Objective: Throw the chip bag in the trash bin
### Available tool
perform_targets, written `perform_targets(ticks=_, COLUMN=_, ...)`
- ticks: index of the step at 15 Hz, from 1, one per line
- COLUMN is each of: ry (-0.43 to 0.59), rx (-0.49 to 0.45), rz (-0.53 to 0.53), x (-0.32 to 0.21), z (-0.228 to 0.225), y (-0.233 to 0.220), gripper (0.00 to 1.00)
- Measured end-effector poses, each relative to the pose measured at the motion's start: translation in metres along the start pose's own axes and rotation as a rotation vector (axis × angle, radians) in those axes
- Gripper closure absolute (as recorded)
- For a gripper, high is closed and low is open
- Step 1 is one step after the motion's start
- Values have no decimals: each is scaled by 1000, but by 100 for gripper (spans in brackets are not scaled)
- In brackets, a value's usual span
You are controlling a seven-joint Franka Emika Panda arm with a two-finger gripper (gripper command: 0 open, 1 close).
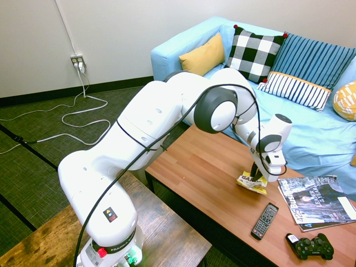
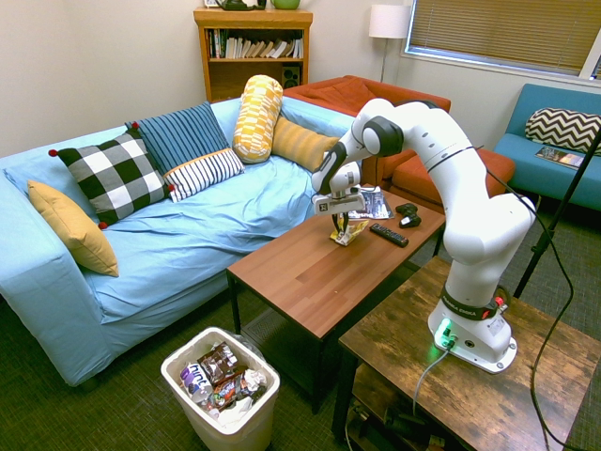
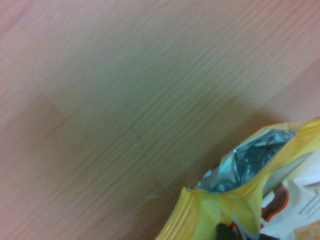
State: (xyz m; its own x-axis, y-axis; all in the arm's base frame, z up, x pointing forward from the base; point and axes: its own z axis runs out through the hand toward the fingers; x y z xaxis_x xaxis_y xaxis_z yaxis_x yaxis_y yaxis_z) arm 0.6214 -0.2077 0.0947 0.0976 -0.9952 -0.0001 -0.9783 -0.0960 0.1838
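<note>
The yellow chip bag (image 1: 250, 182) (image 2: 350, 233) lies crumpled on the wooden coffee table (image 1: 206, 167) (image 2: 296, 272), near its sofa-side half. My gripper (image 1: 255, 173) (image 2: 339, 225) points straight down onto the bag, its dark fingers drawn together on the bag's upper edge. Close up in the wrist view, the bag (image 3: 250, 200) shows its open top and silver lining over bare wood. The white trash bin (image 2: 225, 430) stands on the floor off the table's near end, beside the sofa, with several wrappers inside. It is out of the first exterior view.
A black remote (image 1: 265, 220) (image 2: 388, 235), a game controller (image 1: 310, 247) (image 2: 408, 214) and magazines (image 1: 314, 200) (image 2: 374, 200) lie on the table just past the bag. The blue sofa (image 2: 188, 235) with pillows runs along the table's long side.
</note>
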Motion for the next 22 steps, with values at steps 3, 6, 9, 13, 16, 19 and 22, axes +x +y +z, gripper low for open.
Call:
perform_targets(ticks=3, ry=2, rx=6, rz=-3, x=2, z=-4, y=-1, gripper=100)
perform_targets(ticks=6, ry=9, rx=39, rz=-16, x=8, z=-29, y=0, gripper=100)
perform_targets(ticks=9, ry=10, rx=114, rz=-66, x=-4, z=-97, y=13, gripper=100)
perform_targets(ticks=13, ry=6, rx=215, rz=-204, x=-91, z=-188, y=32, gripper=100)
perform_targets(ticks=16, ry=28, rx=259, rz=-313, x=-189, z=-236, y=59, gripper=100)
perform_targets(ticks=19, ry=80, rx=281, rz=-403, x=-304, z=-255, y=90, gripper=100)
perform_targets(ticks=22, ry=155, rx=299, rz=-486, x=-424, z=-247, y=113, gripper=100)
